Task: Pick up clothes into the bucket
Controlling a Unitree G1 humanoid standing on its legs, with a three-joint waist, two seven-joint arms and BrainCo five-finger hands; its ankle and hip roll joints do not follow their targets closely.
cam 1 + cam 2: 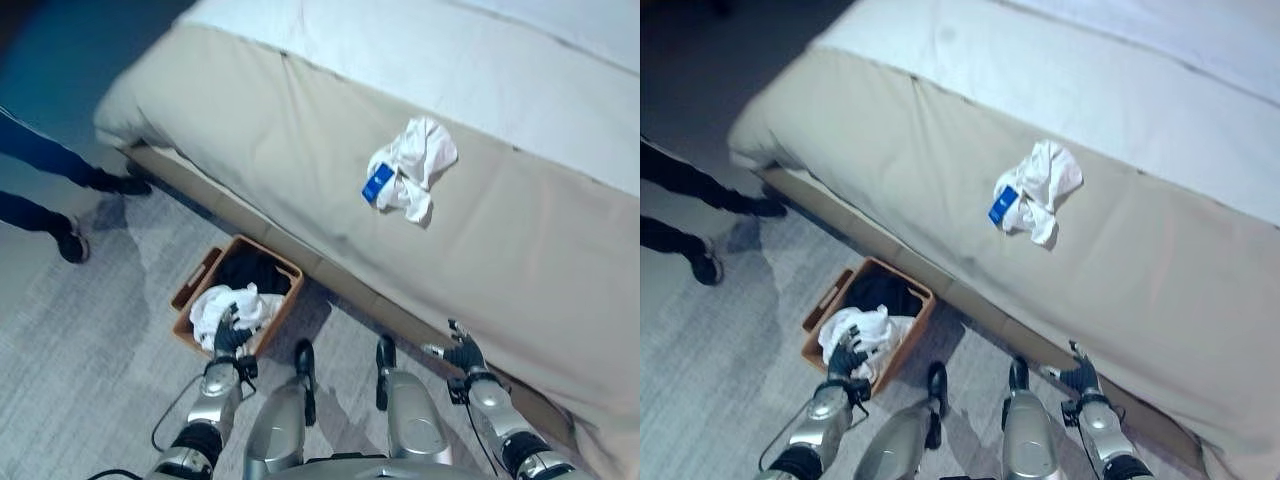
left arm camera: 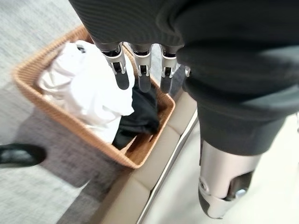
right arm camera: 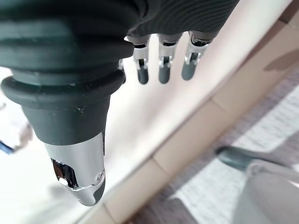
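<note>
1. Left hand (image 1: 231,338) is hovering over the near end of the basket (image 1: 196,283), fingers (image 2: 123,74) hanging straight and relaxed, gripping nothing
2. Right hand (image 1: 465,353) is hanging low beside the bed (image 1: 300,130), near its lower edge, fingers (image 3: 162,72) loosely extended, thumb apart, nothing in it
3. Basket is sitting on the grey carpet (image 1: 90,330) just beside the bed base, brown woven, rectangular, handle slot showing on its far-left end
4. White cloth (image 2: 88,88) is lying bunched inside the basket at the end nearer the robot, piling above the rim
5. Dark cloth (image 1: 255,270) is lying in the basket's other end, toward the bed, partly tucked under the white one in the left wrist view
6. White garment (image 1: 415,165) is lying crumpled on top of the bed's beige cover, well apart from the basket and from both hands
7. Blue tag (image 1: 377,182) is showing at that garment's left edge; cannot tell if it is attached or just lying against it
8. Bed is running diagonally across the head views, beige cover in front, paler sheet (image 1: 450,60) behind it
9. Person's legs (image 1: 45,160) in dark trousers and dark shoes (image 1: 72,243) are standing on the carpet at the far left, well apart from the basket
</note>
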